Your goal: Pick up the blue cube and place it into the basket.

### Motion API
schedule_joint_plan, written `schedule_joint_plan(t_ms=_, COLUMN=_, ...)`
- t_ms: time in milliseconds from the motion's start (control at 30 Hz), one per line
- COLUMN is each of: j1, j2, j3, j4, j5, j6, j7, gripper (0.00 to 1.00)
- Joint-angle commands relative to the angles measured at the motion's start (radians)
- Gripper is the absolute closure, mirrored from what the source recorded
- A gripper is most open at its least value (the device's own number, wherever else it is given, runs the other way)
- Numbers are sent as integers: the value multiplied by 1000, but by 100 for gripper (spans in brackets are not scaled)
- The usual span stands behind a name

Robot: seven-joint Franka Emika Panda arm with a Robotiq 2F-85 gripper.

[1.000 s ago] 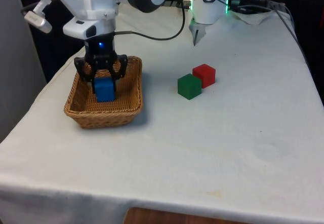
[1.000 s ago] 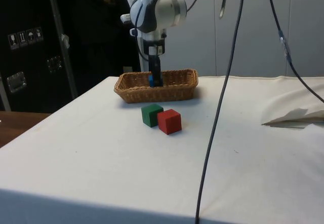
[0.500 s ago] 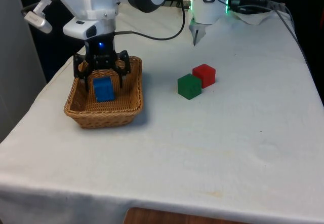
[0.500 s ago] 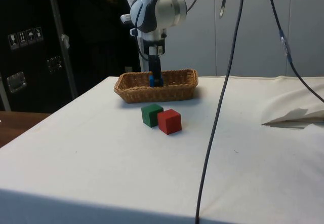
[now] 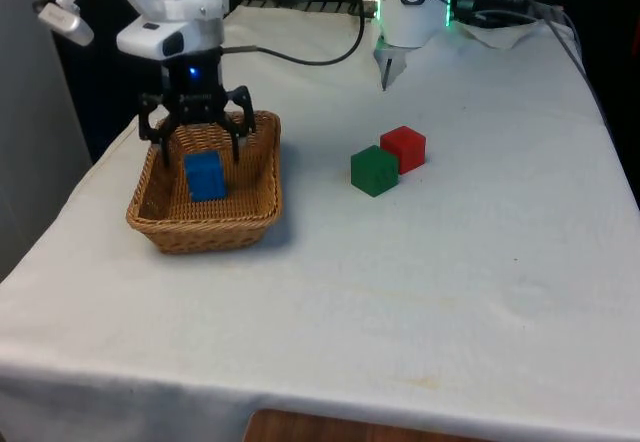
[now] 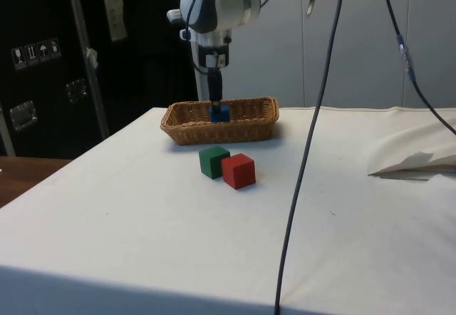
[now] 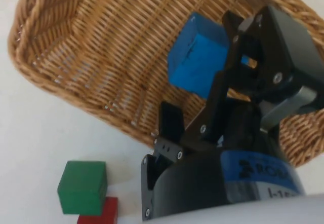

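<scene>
Blue cube (image 5: 205, 176): lying inside the wicker basket (image 5: 160, 224), left of centre in the front view, resting free on the basket floor. Gripper (image 5: 195, 144): spread wide and released, poised just above the cube, touching nothing. Green cube (image 5: 374, 171): on the white cloth near mid-frame, well apart from the basket. Red cube (image 5: 403, 148): touching the green cube, just up and right of it.
</scene>
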Motion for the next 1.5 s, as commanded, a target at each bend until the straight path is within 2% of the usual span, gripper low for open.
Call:
schedule_joint_plan(t_ms=0, j1=2, j2=-11, j3=-4, j4=-2, j5=-3, j6=-9, j7=5, gripper=0)
schedule_joint_plan(t_ms=67, j1=0, j2=-12, j3=-1, j4=0, j5=0, j6=-10, j7=0, gripper=0)
schedule_joint_plan(t_ms=300, j1=12, j2=-66, j3=-7, j4=-7, j5=-6, j6=-44, j7=15, gripper=0)
schedule_joint_plan(t_ms=333, j1=5, j2=-60, j3=-2, j4=-2, j5=0, j6=-46, j7=7, gripper=0)
schedule_joint_plan(t_ms=367, j1=14, j2=-72, j3=-8, j4=-8, j5=-7, j6=-49, j7=17, gripper=0)
schedule_joint_plan(t_ms=433, j1=22, j2=-88, j3=-8, j4=-13, j5=-9, j6=-56, j7=24, gripper=0)
schedule_joint_plan(t_ms=567, j1=32, j2=-112, j3=-9, j4=-15, j5=-11, j6=-70, j7=32, gripper=0)
schedule_joint_plan(t_ms=600, j1=22, j2=-100, j3=-2, j4=-8, j5=-1, j6=-66, j7=20, gripper=0)
schedule_joint_plan(t_ms=633, j1=35, j2=-118, j3=-10, j4=-15, j5=-12, j6=-74, j7=35, gripper=0)
schedule_joint_plan(t_ms=867, j1=60, j2=-157, j3=-8, j4=-16, j5=-33, j6=-104, j7=71, gripper=0)
schedule_joint_plan(t_ms=900, j1=47, j2=-149, j3=1, j4=-10, j5=-17, j6=-103, j7=53, gripper=0)
schedule_joint_plan(t_ms=933, j1=66, j2=-165, j3=-6, j4=-16, j5=-47, j6=-109, j7=86, gripper=0)
schedule_joint_plan(t_ms=1133, j1=84, j2=-190, j3=5, j4=-12, j5=-110, j6=-131, j7=149, gripper=0)
schedule_joint_plan(t_ms=1167, j1=71, j2=-184, j3=12, j4=-9, j5=-89, j6=-126, j7=129, gripper=0)
schedule_joint_plan(t_ms=1200, j1=84, j2=-190, j3=5, j4=-12, j5=-110, j6=-131, j7=149, gripper=0)
schedule_joint_plan(t_ms=1367, j1=98, j2=-199, j3=17, j4=-4, j5=-153, j6=-141, j7=196, gripper=0)
schedule_joint_plan(t_ms=1433, j1=102, j2=-202, j3=27, j4=-2, j5=-174, j6=-144, j7=220, gripper=0)
schedule_joint_plan(t_ms=1467, j1=92, j2=-203, j3=36, j4=-4, j5=-163, j6=-138, j7=209, gripper=0)
